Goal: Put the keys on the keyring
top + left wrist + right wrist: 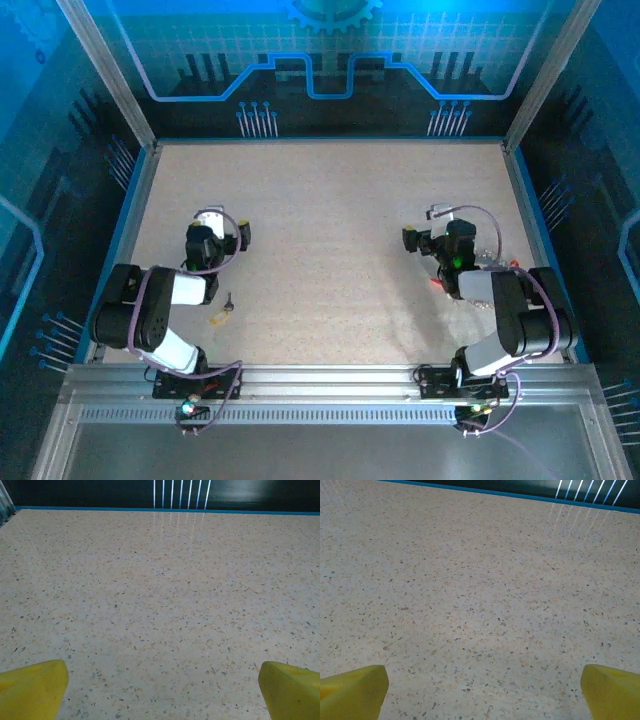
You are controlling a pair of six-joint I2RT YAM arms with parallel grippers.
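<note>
**Yellow fingertips (31, 687) spread wide, the key lying behind them**

In the left wrist view the left tool (161, 692) stands fully open. One yellow tip sits in each lower corner and only the speckled surface (160, 605) shows between them, so it has hold of nothing. The right tool (482, 692) reads the same in its own view: jaws as wide as they go, empty, bare surface ahead. Both look toward the far edge.

From above, the task's things lie the other way. A loose key (228, 300), small and dark, rests on the surface on the near side of the left tool, between it and the left arm's base. A yellow tag (217, 319) lies just beside it, to its near left. The key's long axis seems to run roughly near to far, though it is too small to be sure. The keyring (488, 258) shows as a pale silvery loop close against the right arm and partly hidden by it. It lies to the right of the right tool and a little nearer, with red tags (437, 283) close by.

The left arm is plainly the nearer to the key and the right arm to the keyring, and the two things are well apart across the surface. Each tool faces away from its own thing. The left would likely have to draw back toward its base and tip down before the key comes between its fingers, closing across the key's narrow width if the axis runs as it seems
</note>
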